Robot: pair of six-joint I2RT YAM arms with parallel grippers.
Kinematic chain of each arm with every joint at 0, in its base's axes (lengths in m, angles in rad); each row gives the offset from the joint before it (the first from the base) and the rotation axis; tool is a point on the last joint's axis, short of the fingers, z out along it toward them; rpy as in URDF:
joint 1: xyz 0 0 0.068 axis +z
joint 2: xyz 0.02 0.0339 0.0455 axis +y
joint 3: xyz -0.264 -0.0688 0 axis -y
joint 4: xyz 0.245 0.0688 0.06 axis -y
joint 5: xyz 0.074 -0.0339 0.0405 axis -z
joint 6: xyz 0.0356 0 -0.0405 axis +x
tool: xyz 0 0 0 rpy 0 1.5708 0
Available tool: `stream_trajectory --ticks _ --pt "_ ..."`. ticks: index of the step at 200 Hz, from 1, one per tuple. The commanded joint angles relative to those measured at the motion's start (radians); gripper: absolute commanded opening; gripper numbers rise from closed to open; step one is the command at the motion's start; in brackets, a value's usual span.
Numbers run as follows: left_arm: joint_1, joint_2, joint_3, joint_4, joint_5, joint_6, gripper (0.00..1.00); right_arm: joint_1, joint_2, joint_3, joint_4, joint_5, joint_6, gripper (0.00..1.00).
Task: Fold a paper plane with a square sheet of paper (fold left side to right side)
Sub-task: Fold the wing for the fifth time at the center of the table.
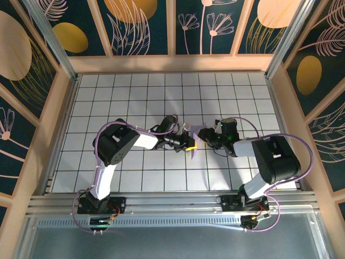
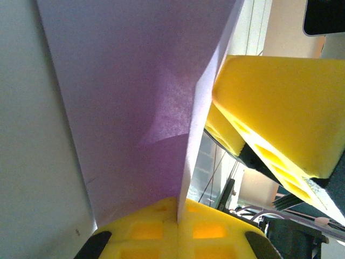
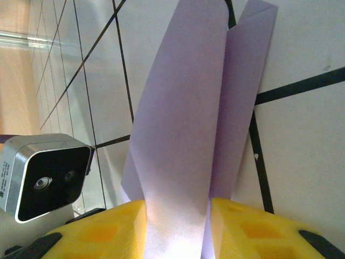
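The square sheet of paper (image 1: 197, 133) is pale lavender, folded lengthwise and lifted off the tiles at the table's middle, between both grippers. My left gripper (image 1: 190, 145) is shut on it: in the left wrist view its yellow pads (image 2: 161, 232) meet, with the paper's (image 2: 135, 97) edge pinched in the seam. My right gripper (image 1: 208, 138) faces it from the right. Its yellow pads (image 3: 108, 232) stand apart, and the folded paper (image 3: 188, 108) runs through the gap. The right gripper's fingers (image 2: 269, 97) sit on either side of the paper's raised edge.
The white grid table (image 1: 135, 91) has tall wood-framed walls and an aluminium rail (image 1: 161, 202) along the near edge. The left wrist's camera housing (image 3: 43, 178) sits close on the left in the right wrist view. Both arms crowd the centre.
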Motion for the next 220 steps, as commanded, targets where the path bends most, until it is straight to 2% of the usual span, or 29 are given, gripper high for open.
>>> stream_trajectory --ticks 1,48,124,152,220 --pt "0.008 0.024 -0.007 0.036 0.024 -0.015 0.0 0.013 0.022 0.031 -0.002 0.021 -0.021 0.36" --pt "0.007 0.018 -0.013 0.034 0.017 -0.012 0.18 0.018 0.049 0.041 -0.06 0.05 -0.028 0.34" --pt "0.052 -0.081 -0.043 -0.058 -0.024 0.057 0.36 0.019 0.092 0.078 -0.147 0.078 -0.085 0.34" --pt "0.062 -0.07 -0.028 -0.08 -0.022 0.074 0.39 0.018 0.096 0.079 -0.147 0.081 -0.086 0.33" --pt "0.062 -0.008 0.021 -0.06 0.007 0.071 0.39 0.024 0.097 0.079 -0.146 0.084 -0.083 0.33"
